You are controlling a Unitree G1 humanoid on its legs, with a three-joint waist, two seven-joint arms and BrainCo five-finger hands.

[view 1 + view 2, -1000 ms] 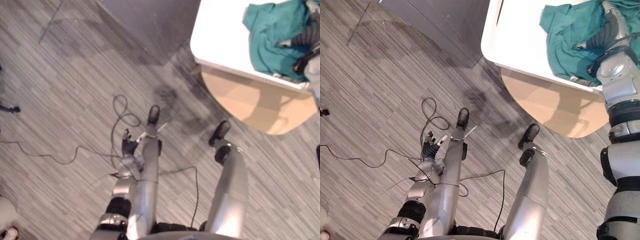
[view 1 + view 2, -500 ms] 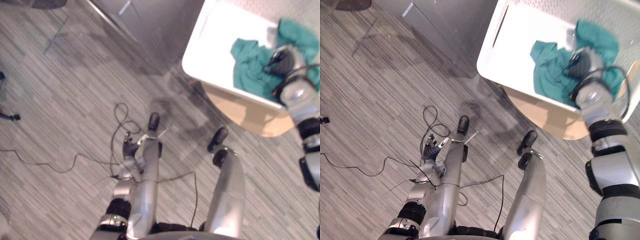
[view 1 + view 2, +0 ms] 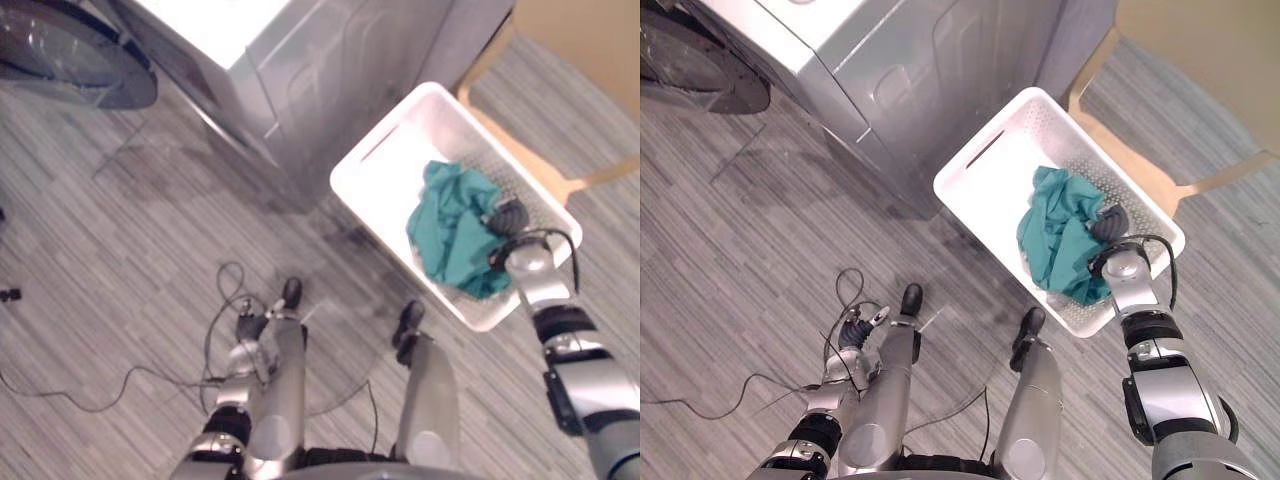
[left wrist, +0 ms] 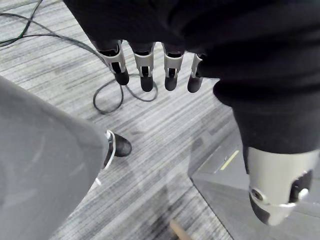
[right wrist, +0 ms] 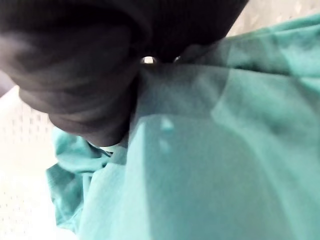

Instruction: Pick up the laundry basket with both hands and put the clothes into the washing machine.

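Viewpoint shifted; right hand (image 3: 1114,221) grips teal clothes (image 3: 1053,238) in basket (image 3: 976,166).

Bright, even overhead lighting in both eye views. Blown-out flat white on top of washing machine (image 3: 215,25), strong glare on bare part of laundry basket (image 3: 385,178). Soft dark shadows on floor (image 3: 100,260) beside machine and below basket. Dim in right wrist view: heavy shade from right hand (image 5: 85,65) across teal clothes (image 5: 225,150).

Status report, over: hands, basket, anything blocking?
Left robot hand open, idle above floor. Right robot hand gripping teal clothes inside white laundry basket. Basket beside washing machine, nothing between them.
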